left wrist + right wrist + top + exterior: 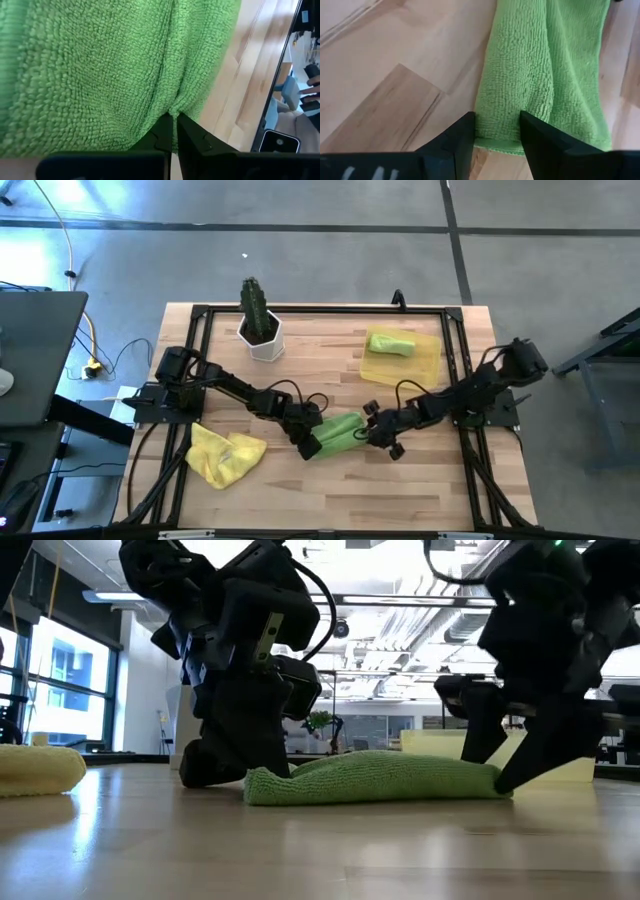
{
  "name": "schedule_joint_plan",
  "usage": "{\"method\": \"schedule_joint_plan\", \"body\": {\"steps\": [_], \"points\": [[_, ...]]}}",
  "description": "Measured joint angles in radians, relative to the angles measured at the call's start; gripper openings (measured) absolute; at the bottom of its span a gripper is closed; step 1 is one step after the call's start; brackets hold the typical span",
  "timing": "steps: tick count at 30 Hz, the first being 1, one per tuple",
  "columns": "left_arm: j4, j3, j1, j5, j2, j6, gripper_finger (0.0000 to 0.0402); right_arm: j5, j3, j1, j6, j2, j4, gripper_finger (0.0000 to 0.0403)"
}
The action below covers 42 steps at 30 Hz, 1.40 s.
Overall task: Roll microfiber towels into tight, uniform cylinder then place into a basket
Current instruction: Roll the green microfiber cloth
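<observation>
My high camera looks straight down on the whole pale wooden slat table [330, 490], both arms in frame. My low camera sits at tabletop level, facing across into the room, very near the folded lime green microfibre towel [375, 778]. Both wrist cameras press close on that same towel, from opposite ends. All four views share it.

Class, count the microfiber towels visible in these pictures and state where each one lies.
3: a rolled green towel in the basket; a green towel mid-table between both grippers; a yellow towel crumpled near the table's front-left. None appear hidden.
</observation>
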Motion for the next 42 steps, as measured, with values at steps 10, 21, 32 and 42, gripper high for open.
{"method": "schedule_joint_plan", "body": {"steps": [10, 21, 32, 42], "points": [[0.015, -0.002, 0.001, 0.025, -0.001, -0.005, 0.0008, -0.038, 0.005, -0.048, 0.157, 0.081, 0.024, 0.0142], [0.014, -0.007, -0.003, 0.056, -0.05, 0.028, 0.0068, -0.106, 0.005, -0.059, 0.292, 0.093, 0.03, 0.0012], [-0.011, 0.002, -0.031, -0.028, -0.183, 0.27, 0.0081, -0.656, -0.005, -0.22, 0.542, 0.103, 0.06, 0.0005], [0.078, 0.004, -0.19, -0.389, -0.169, 0.575, 0.0091, -0.692, 0.0, -0.277, 0.751, 0.099, 0.039, 0.0005]]}}
